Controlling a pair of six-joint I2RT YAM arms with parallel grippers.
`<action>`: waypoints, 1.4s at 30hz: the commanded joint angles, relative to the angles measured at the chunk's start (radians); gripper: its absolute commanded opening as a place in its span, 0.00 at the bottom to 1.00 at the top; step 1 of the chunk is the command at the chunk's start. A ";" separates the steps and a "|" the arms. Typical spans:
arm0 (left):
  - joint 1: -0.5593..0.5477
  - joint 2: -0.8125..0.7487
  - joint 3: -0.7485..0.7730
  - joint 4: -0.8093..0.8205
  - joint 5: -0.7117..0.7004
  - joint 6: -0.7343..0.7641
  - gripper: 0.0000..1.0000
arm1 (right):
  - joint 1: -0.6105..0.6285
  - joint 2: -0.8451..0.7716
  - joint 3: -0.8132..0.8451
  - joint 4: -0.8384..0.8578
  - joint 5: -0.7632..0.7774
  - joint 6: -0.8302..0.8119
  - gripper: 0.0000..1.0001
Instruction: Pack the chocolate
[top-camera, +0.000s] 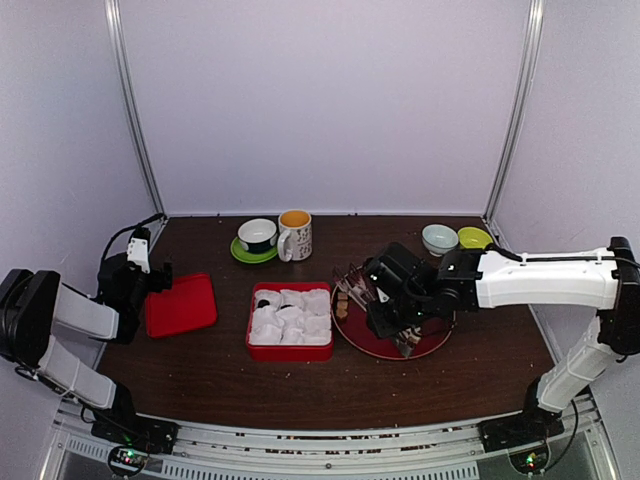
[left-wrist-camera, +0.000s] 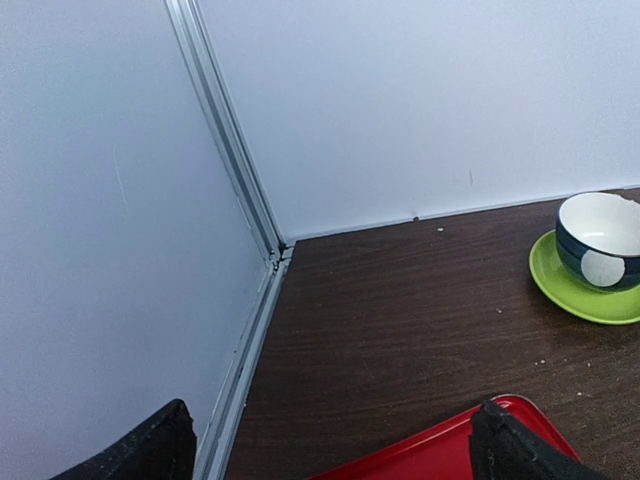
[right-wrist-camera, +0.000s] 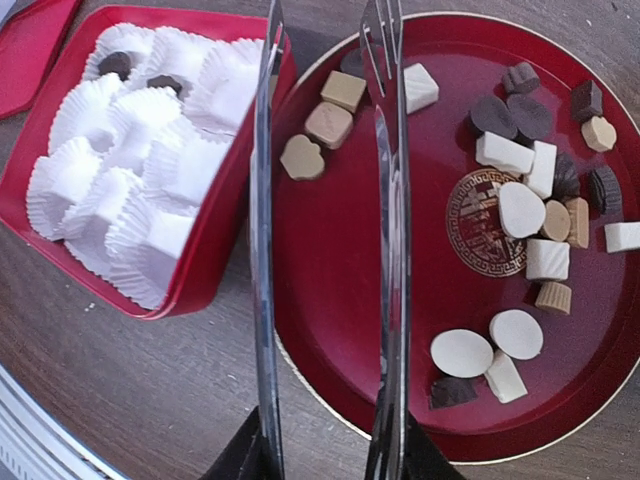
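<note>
The right end effector (right-wrist-camera: 330, 455) gripped tongs (right-wrist-camera: 263, 250), chocolate (right-wrist-camera: 520, 210) ahead-right around an illegible gold emblem (right-wrist-camera: 470, 225). The left end effector (left-wrist-camera: 335, 450) stood open.

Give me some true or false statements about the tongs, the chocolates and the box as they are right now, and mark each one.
1. The right gripper holds the metal tongs over the red plate. True.
2. A chocolate is pinched between the tong tips. False: the tips are apart, gripping nothing.
3. Most paper cups in the red box are empty. True: only two dark pieces show in them.
4. The left gripper clamps the red lid. False: its fingers stand apart, closed on nothing.
5. The plate holds only dark pieces. False: the chocolates there are dark, tan and white.
</note>
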 joint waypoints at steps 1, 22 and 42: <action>0.006 0.006 -0.004 0.066 0.012 -0.003 0.98 | -0.035 -0.028 -0.047 0.000 0.036 0.022 0.35; 0.006 0.006 -0.005 0.065 0.012 -0.004 0.98 | -0.088 -0.071 -0.131 0.083 -0.021 0.005 0.35; 0.006 0.006 -0.004 0.064 0.012 -0.004 0.98 | -0.095 -0.189 -0.240 0.087 -0.016 0.044 0.35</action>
